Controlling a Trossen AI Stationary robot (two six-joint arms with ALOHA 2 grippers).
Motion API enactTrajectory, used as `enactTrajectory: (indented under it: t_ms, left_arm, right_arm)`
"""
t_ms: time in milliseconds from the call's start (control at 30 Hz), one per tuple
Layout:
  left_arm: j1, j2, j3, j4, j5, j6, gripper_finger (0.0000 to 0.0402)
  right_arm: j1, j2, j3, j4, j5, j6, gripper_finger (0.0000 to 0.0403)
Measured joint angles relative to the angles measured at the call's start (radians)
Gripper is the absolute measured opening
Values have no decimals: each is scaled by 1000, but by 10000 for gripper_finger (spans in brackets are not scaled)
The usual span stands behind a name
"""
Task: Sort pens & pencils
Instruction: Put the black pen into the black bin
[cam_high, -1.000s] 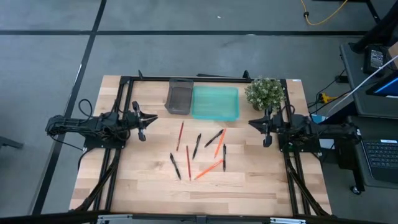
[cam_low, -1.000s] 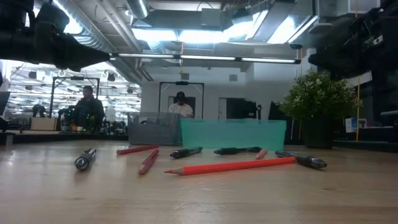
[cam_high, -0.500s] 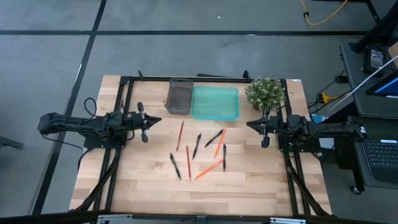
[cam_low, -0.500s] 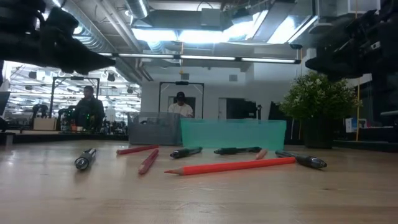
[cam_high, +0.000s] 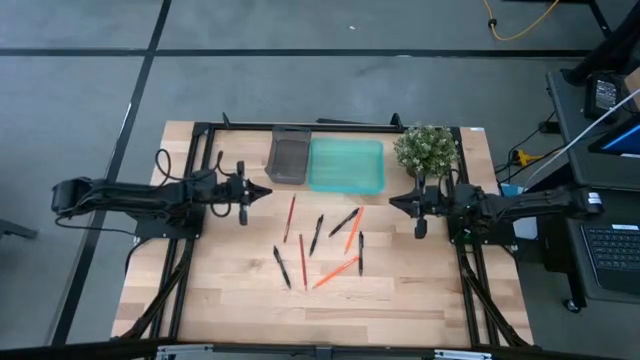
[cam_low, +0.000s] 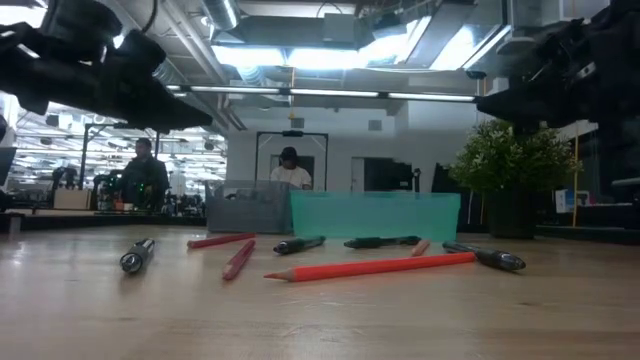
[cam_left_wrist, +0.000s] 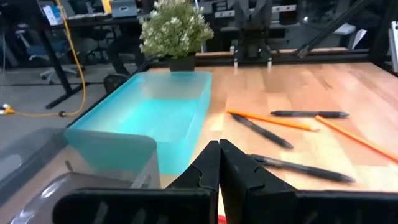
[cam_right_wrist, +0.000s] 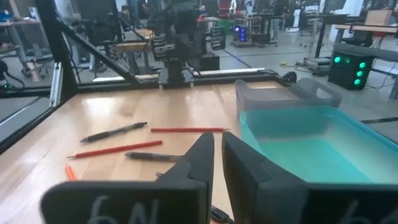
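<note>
Pens (cam_high: 317, 234) and pencils (cam_high: 335, 271) lie mixed mid-worktop (cam_high: 400, 300), near the teal tray (cam_high: 346, 166) and grey bin (cam_high: 288, 157). Left pincer (cam_high: 262, 191), clamped empty, and right pincer (cam_high: 393, 201), narrowly parted and empty, hover either side, poised to start.

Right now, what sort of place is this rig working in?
Probably a robotics lab or workshop: exposed ceiling ducts, other workbenches with equipment beyond the table, and a person at a far bench.

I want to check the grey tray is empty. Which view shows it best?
The high view: it looks straight down into the grey tray, showing nothing inside. The low view shows only its side wall; both wrist views catch it only at a slant.
</note>
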Motion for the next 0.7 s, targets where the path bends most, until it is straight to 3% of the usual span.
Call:
enactTrajectory:
  t_ms: [167, 433, 500, 633, 700]
  left_arm:
    - [31, 117, 6, 153, 51, 7, 0]
    - [88, 335, 133, 165, 117, 94, 0]
    - [114, 389, 161, 161, 145, 104, 0]
    - [175, 468, 209, 148, 282, 107, 0]
    - [198, 489, 229, 147, 322, 107, 0]
  right_arm:
    - [0, 231, 115, 43, -3, -25, 35]
    - [-20, 636, 369, 68, -74, -259, 35]
    - [-56, 689, 402, 60, -100, -268, 35]
    - [-150, 731, 443, 38, -288, -250, 31]
    - [-183, 732, 458, 13, -335, -242, 24]
